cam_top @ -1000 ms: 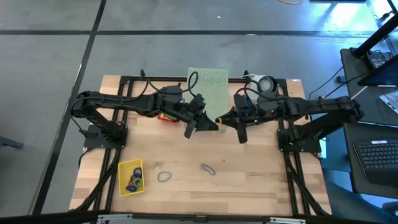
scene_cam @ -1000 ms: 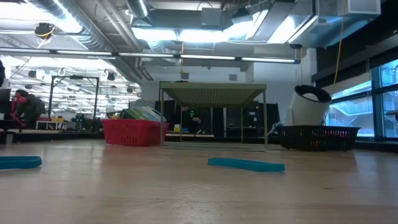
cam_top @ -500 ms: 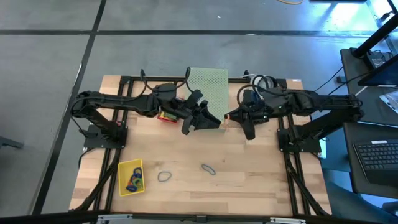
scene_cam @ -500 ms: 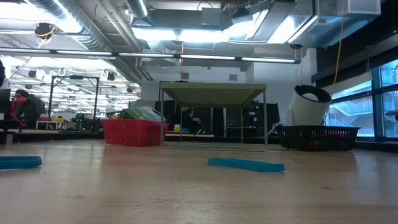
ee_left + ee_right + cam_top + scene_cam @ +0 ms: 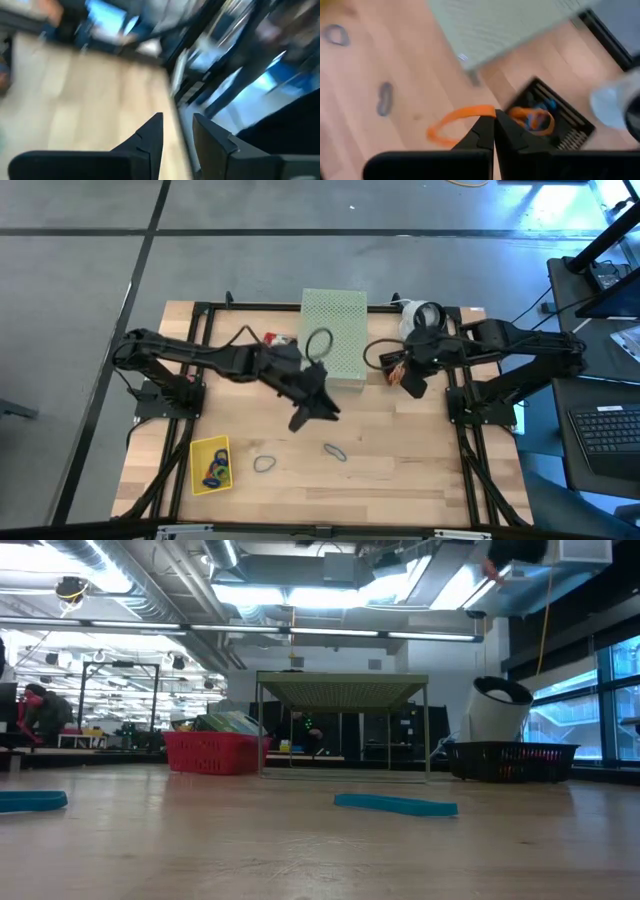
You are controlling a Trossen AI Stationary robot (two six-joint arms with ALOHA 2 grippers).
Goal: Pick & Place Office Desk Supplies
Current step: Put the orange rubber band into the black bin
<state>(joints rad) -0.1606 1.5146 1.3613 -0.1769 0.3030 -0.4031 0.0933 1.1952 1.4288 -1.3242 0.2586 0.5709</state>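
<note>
Rubber bands first: two loose ones lie flat on the bare wood in the high view, a grey-blue loop [image 5: 264, 464] and a darker oval one [image 5: 335, 451] a bit to its right, apart from each other. More bands sit piled in one yellow box [image 5: 210, 464] near the front left corner, blue and orange loops tangled inside its open card tray. A third loose one, an orange band [image 5: 454, 119], is pinched by the right gripper [image 5: 494, 131], whose thin dark fingers are pressed together on it, so the floppy loop hangs out to one side. That gripper [image 5: 412, 383] hovers at the back right, over a black tray [image 5: 552, 121] holding another orange loop and something blue

One pale green perforated box [image 5: 334, 338] stands at the back middle, flat sided with tiny holes all over. One red item [image 5: 280, 339] lies just left of it

Left gripper [image 5: 308, 412] is out over the middle of the table [image 5: 420, 470], and its two fingers [image 5: 151, 134] are spread a little with nothing between them. Tabletop is light plank wood with a black metal frame round it
</note>
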